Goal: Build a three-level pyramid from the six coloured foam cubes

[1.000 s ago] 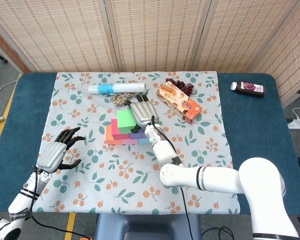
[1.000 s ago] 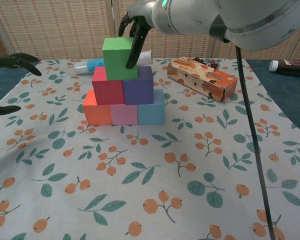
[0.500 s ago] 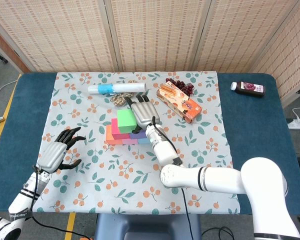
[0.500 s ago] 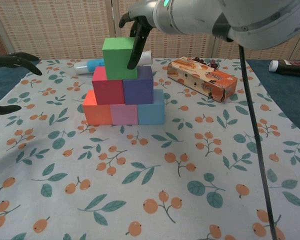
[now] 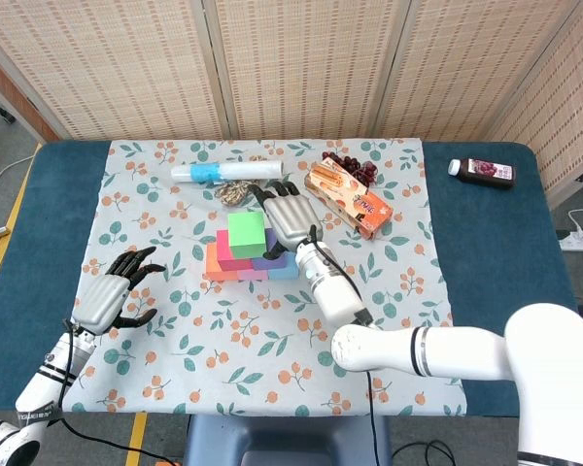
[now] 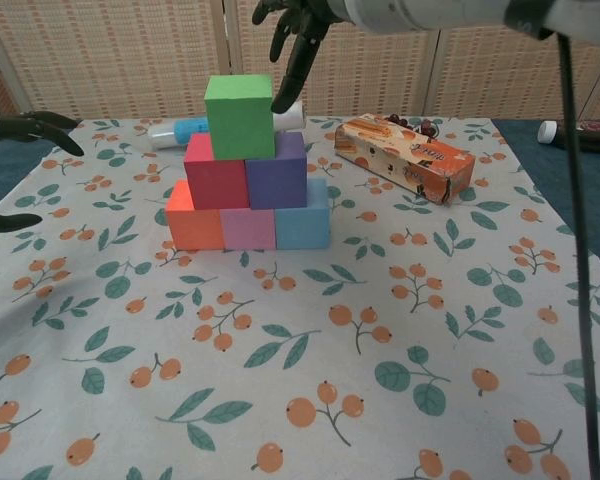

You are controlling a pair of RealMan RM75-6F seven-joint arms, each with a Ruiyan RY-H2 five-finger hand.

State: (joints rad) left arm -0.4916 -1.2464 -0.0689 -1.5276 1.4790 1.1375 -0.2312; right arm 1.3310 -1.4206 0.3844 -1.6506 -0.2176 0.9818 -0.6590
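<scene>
The cubes stand as a pyramid on the leaf-print cloth. The bottom row holds an orange cube (image 6: 193,222), a pink cube (image 6: 248,228) and a light blue cube (image 6: 302,221). On them sit a magenta cube (image 6: 216,176) and a purple cube (image 6: 276,172). A green cube (image 6: 238,102) (image 5: 245,232) tops the stack. My right hand (image 6: 298,40) (image 5: 290,214) hovers just above and right of the green cube, fingers spread, holding nothing. My left hand (image 5: 116,288) (image 6: 20,128) rests open at the table's left side, far from the stack.
An orange snack box (image 6: 406,155) lies right of the pyramid, with dark grapes (image 5: 351,166) behind it. A white and blue tube (image 5: 225,172) lies behind the stack. A dark juice bottle (image 5: 482,171) rests on the blue table at far right.
My right hand has let go of the green cube and risen up and to the right, away from it. The green cube stays on top. My left hand has not moved.
</scene>
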